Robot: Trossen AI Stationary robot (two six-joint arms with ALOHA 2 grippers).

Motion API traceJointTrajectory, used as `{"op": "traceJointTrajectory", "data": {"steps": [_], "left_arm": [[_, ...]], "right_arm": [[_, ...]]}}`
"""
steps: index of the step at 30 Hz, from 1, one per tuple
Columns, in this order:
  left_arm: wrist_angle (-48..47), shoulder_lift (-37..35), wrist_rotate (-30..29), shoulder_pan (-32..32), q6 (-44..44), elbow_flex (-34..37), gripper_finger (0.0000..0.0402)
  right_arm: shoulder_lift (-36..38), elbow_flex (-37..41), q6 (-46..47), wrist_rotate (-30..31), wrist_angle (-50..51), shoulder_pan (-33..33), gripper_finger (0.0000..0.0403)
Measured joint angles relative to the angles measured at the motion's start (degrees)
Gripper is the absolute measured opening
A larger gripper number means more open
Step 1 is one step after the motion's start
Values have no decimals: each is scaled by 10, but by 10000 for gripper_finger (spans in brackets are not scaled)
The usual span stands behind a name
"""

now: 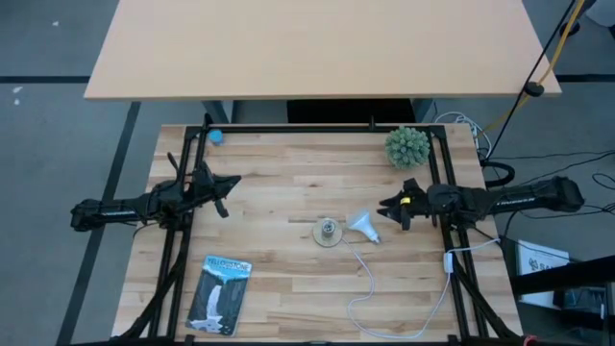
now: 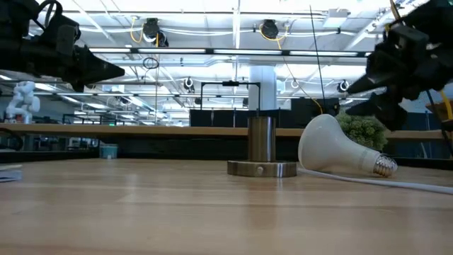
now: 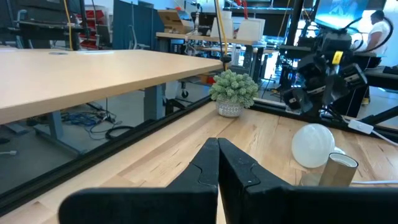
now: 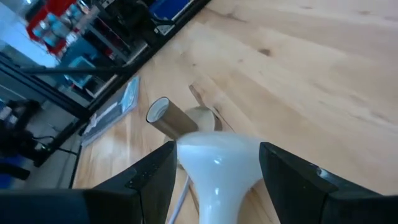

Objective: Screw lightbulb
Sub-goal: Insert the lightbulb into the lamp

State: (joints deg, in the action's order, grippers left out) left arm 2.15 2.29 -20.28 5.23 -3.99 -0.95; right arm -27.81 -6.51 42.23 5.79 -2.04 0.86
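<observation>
White lightbulb (image 4: 217, 163) between right fingers (image 4: 153, 177); high view: apart.

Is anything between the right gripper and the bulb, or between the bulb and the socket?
Nothing visible. The right gripper is open, with the lightbulb lying on its side between its fingers in the wrist view. The socket stands right beside the bulb's dome, with only bare table around. The white cord trails away toward the front.

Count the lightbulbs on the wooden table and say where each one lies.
1. The lightbulb lies on its side beside the socket base, on the side toward the right claw, which hangs open just above it. No others show.
</observation>
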Motion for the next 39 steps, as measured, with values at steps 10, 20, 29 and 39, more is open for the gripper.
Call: {"op": "traceJointTrajectory", "data": {"steps": [10, 20, 29, 39], "left_arm": [[0, 0, 0, 0, 0, 0, 0], [0, 0, 0, 0, 0, 0, 0], [0, 0, 0, 0, 0, 0, 0], [0, 0, 0, 0, 0, 0, 0]], "right_arm": [[-235, -291, -5, -14, 374, 4, 219], [-480, -446, 106, -26, 484, 128, 219], [-597, -484, 154, 33, 491, 163, 219], [-686, -484, 71, 63, 445, 114, 219]]}}
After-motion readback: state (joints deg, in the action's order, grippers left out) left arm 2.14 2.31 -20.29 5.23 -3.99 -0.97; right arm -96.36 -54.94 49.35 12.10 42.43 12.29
